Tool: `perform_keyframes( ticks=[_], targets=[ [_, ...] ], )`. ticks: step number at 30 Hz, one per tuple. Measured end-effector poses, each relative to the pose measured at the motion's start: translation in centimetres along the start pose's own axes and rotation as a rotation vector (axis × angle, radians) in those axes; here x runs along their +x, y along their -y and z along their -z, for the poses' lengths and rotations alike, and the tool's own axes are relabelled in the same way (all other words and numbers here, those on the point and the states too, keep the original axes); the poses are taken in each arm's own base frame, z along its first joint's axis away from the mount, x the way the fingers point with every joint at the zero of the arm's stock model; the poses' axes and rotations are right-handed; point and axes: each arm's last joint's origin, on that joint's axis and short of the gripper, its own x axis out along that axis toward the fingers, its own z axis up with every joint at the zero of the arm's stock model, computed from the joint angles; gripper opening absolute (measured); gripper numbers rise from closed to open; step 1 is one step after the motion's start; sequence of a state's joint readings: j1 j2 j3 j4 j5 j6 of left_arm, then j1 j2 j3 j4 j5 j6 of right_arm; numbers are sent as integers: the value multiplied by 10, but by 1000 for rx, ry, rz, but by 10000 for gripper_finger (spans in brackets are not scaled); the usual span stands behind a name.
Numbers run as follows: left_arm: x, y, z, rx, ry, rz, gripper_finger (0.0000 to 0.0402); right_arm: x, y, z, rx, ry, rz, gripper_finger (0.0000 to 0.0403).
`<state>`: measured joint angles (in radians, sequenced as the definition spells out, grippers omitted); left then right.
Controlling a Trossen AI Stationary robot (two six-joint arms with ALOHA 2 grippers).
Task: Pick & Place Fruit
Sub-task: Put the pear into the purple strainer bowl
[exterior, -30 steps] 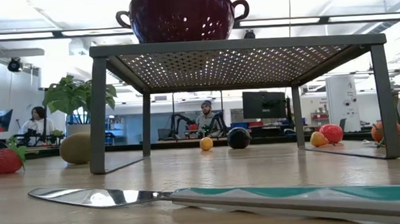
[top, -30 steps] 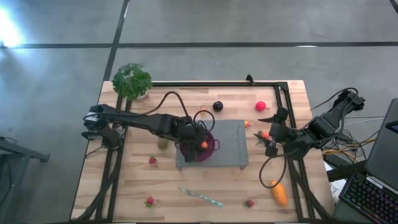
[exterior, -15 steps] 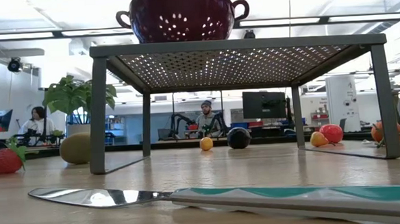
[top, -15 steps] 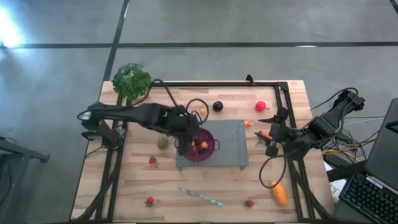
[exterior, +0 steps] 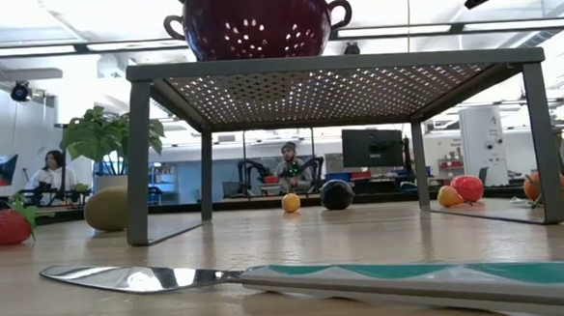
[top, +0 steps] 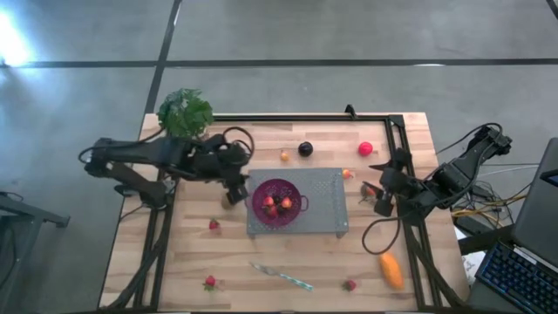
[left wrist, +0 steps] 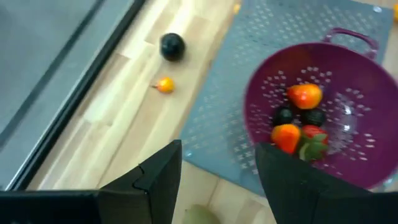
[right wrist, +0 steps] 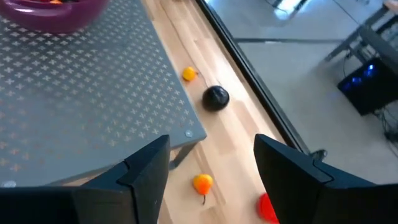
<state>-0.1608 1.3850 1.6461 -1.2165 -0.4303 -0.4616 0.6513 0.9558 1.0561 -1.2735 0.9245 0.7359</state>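
Your left end effector [top: 231, 185], open & empty, has pulled left off the colander [top: 280, 202]; fruit [top: 277, 206] dropped inside. Right end effector [top: 380, 194] open too.

Quick headcount on the table: three loose red toy strawberries [top: 214, 225]; three tiny orange round fruit pieces [top: 284, 156]; one dark round plum [top: 305, 149]; one pink-red ball [top: 365, 149]; one olive-green kiwi [exterior: 111, 208]; one larger oblong orange fruit [top: 391, 270]; one slim silver knife with a teal handle [top: 281, 276]; one leafy green plant [top: 185, 113]; one purple plastic colander [top: 297, 209], roughly five fruit pieces piled inside, hard to split; one grey perforated metal rack [top: 327, 209]
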Motion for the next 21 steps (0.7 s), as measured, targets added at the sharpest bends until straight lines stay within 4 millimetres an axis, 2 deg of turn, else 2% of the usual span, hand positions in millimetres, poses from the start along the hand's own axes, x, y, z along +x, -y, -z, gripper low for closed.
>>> perform_keyframes(
  ticks=[7, 15, 21],
  targets=[
    [4, -17, 38, -105, 71, 20, 208, 11, 16, -1, 90, -96, 55, 227],
    [22, -33, 87, -221, 152, 71, 209, 24, 50, -4, 170, -220, 90, 211],
    [32, -36, 104, -281, 250, 133, 209, 37, 73, -8, 281, -280, 67, 203]
  ],
)
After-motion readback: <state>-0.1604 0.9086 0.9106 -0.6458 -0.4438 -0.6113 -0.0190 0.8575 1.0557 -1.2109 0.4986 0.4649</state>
